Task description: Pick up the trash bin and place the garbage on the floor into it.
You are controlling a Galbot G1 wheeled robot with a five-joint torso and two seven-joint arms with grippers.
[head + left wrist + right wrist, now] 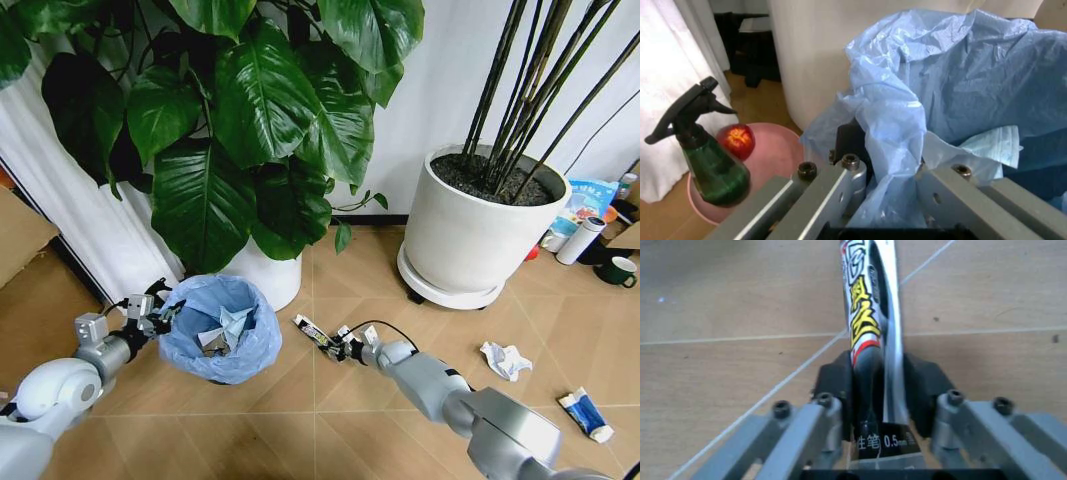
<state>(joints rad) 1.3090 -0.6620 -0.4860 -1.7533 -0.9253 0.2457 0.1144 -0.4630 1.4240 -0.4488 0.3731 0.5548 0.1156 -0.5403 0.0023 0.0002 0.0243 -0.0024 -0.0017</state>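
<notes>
A: Trash bin (220, 335) stands on the floor (330, 420) in front of the leafy plant's white pot (265, 272), blue bag liner (960, 80) puffed over the rim, paper scraps already inside.

B: Left gripper (155, 312)?

A: At the bin's near-left rim. Left wrist view: fingers (847, 140) closed on the rim, one dark pad outside the bag, the other side buried in the plastic. Left forearm reaches in low from the left edge, roughly level.

B: And the garbage in hand?

A: Right gripper (335, 345) is clamped on a long printed wrapper (313, 332). Right wrist view: both pads (833, 385) pressed against its sides, wrapper (870, 310) sticking straight out ahead over the planks. Cannot tell whether it is off the floor. Right arm stretches in from lower right, pointing toward the bin, the wrapper's tip near but not over it.

B: Step, then?

A: Judgement: grasp phase for this piece. Next move calls for lifting the wrapper above the rim, centring it over the bag mouth, then releasing. Wrapper is long; its tip may catch the liner.

B: Remaining?

A: Crumpled white paper (505, 360) and a blue-white packet (585, 413) lie on the floor to the right, well apart from the bin. Task partway.
</notes>
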